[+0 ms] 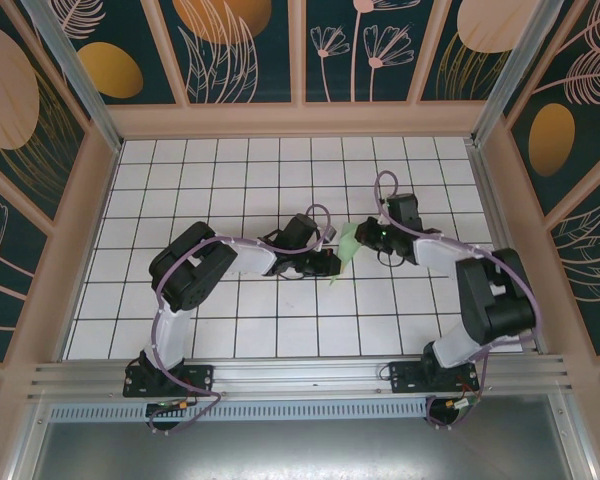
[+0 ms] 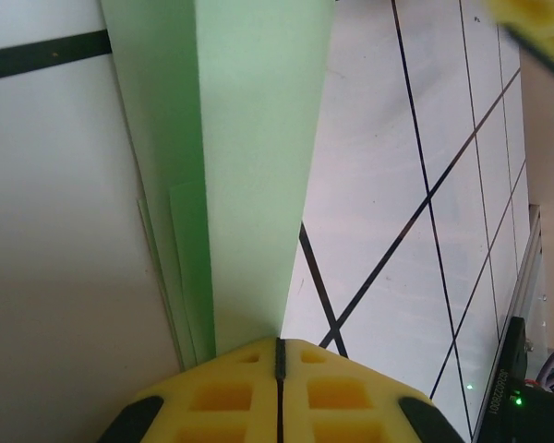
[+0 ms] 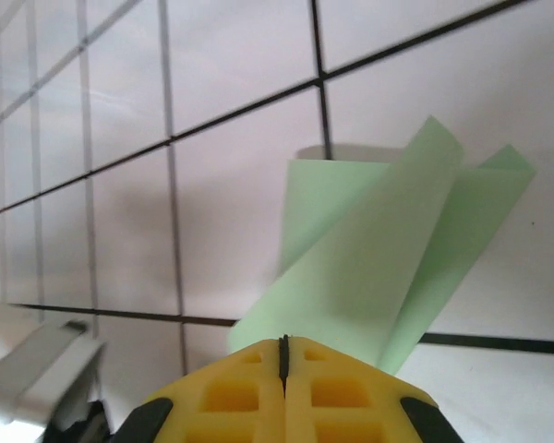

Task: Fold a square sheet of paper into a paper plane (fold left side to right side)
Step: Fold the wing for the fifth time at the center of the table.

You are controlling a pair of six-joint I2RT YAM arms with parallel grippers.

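Grip: left gripper (image 2: 279, 362) pinched together, clamped on paper (image 2: 258, 138); right gripper (image 3: 283, 358) likewise clamped on paper's other end. Arms: both elbows bent, reaching inward to paper, creased, over mid-tabletop (image 1: 230, 180)

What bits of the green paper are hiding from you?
Top view: the green paper is tiny, partly under the left arm and right arm; creases unreadable.
Left wrist view: top edge cuts off its far end; yellow jaws hide its near end.
Right wrist view: yellow jaws hide its lower edge.
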